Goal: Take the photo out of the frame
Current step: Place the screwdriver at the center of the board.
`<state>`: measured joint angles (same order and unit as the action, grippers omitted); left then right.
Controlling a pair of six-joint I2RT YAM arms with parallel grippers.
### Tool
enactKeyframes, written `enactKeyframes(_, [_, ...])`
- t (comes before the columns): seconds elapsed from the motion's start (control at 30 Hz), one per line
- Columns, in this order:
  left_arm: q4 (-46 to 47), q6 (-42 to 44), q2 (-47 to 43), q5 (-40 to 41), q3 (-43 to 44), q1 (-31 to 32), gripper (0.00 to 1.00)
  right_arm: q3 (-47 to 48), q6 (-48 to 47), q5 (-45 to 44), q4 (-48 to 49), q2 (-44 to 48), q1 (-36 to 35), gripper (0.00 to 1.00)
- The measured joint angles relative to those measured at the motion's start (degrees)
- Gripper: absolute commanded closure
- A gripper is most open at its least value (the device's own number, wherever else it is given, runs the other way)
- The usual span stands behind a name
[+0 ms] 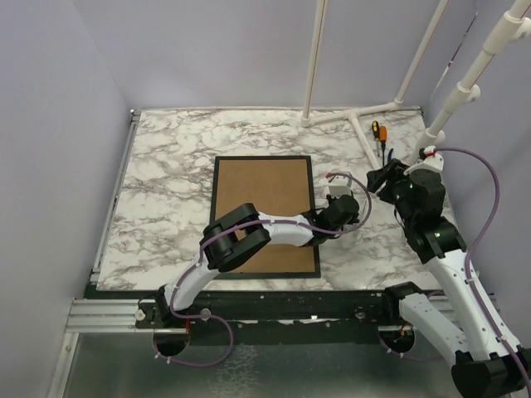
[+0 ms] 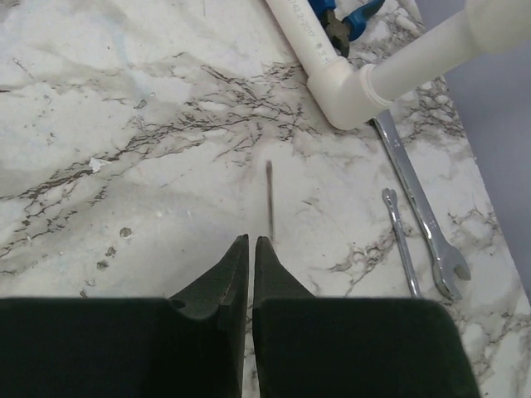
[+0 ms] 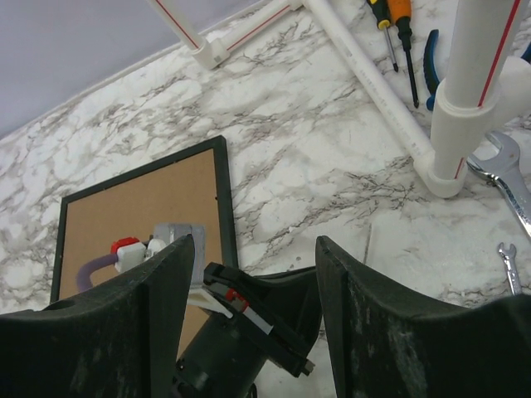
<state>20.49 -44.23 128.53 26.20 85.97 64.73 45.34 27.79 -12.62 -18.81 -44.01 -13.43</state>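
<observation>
The frame (image 1: 264,215) lies face down in the middle of the table, thin black border round a brown fibreboard back; it also shows in the right wrist view (image 3: 141,207). The photo is hidden under the backing. My left arm reaches across the frame. My left gripper (image 1: 348,214) is just past the frame's right edge, low over bare marble, shut and empty (image 2: 251,240). My right gripper (image 1: 373,184) is open and empty (image 3: 253,257), hovering just right of and above the left gripper, whose wrist (image 3: 249,332) shows between the right fingers.
White PVC pipes (image 1: 365,137) of a stand lie at the back right, with screwdrivers (image 1: 378,133), blue pliers (image 3: 433,66) and wrenches (image 2: 423,215) beside them. Walls close in the left, back and right sides.
</observation>
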Motion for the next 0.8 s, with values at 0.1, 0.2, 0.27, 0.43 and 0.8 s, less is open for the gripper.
enactKeyframes(0.1, [-0.11,-0.13,1.62,-0.24,0.59,-0.81,0.76,-0.02,0.66,-0.02,-0.92,0.07,0.0,0.36])
enactKeyframes(0.2, [-0.92,0.2,2.69,-0.28,0.68,-2.23,0.61,-0.15,1.11,-0.35,-1.4,0.55,0.0,0.36])
enactKeyframes(0.27, [-2.25,0.66,2.84,-0.66,0.81,-3.1,0.58,-0.98,1.42,-0.31,-1.38,1.46,0.0,0.36])
enactKeyframes(0.43, [-5.88,2.86,0.28,-1.25,-0.9,-5.92,0.57,-2.08,2.27,1.38,-2.19,1.36,0.0,0.35])
enactKeyframes(0.8, [-19.65,5.99,-30.05,-6.99,-18.27,-18.29,0.49,-8.68,2.08,18.62,-0.39,-4.61,0.04,0.39])
